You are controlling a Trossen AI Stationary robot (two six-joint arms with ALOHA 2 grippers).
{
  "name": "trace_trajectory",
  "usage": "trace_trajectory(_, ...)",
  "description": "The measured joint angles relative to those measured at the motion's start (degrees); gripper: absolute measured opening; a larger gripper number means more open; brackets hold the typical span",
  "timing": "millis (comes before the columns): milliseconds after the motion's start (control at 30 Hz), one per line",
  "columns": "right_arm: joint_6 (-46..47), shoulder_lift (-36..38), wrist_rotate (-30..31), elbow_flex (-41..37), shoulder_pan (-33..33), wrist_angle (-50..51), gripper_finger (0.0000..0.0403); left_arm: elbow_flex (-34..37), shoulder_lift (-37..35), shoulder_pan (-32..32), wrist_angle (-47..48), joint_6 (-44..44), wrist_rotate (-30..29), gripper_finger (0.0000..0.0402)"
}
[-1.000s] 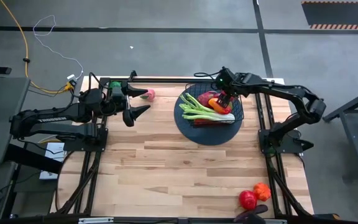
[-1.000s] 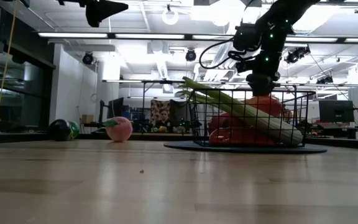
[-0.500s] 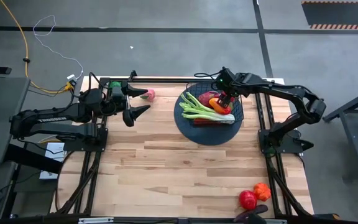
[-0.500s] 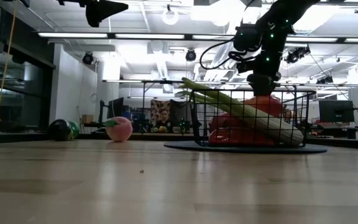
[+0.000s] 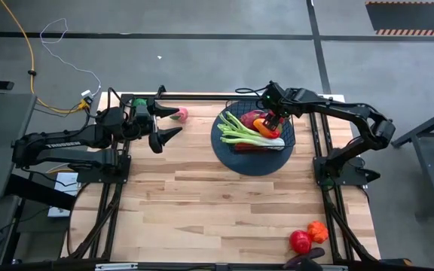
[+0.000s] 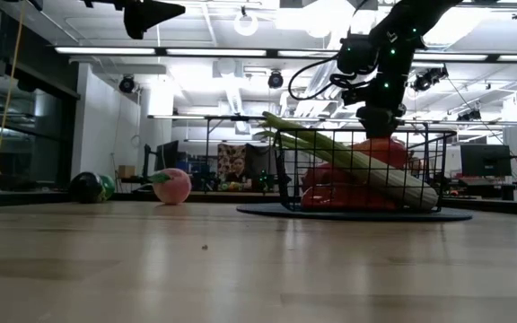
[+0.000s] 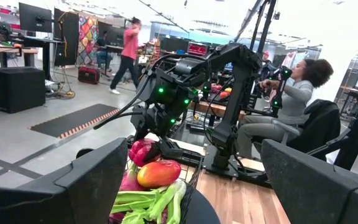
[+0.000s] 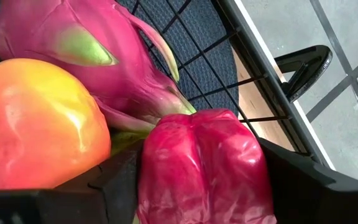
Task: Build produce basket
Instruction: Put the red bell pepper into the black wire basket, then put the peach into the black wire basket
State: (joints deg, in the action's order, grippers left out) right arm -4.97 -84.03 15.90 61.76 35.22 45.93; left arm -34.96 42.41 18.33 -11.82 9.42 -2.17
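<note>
Nothing shifted except right gripper (image 5: 272,120) jaws easing wider around red pepper (image 8: 204,168) inside basket (image 6: 357,170). Left gripper (image 5: 164,124) hung wide, empty. Risk: pepper rolling against dragon fruit (image 8: 86,50), snagging finger on withdrawal.

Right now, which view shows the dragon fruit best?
Right wrist view: the dragon fruit fills the upper left of the frame, pink with green-tipped scales, beside an orange fruit. The left wrist view shows part of it in the basket. In the high view much of it shows; in the low view it is mostly hidden.
</note>
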Motion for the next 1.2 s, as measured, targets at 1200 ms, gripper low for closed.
trace_trajectory(1200, 26.9, 36.29, -30.89, -20.26, -8.2, -47.48, 0.0395, 0.0, 0.02, 0.02, 0.45, 0.91, 0.0, 0.0355)
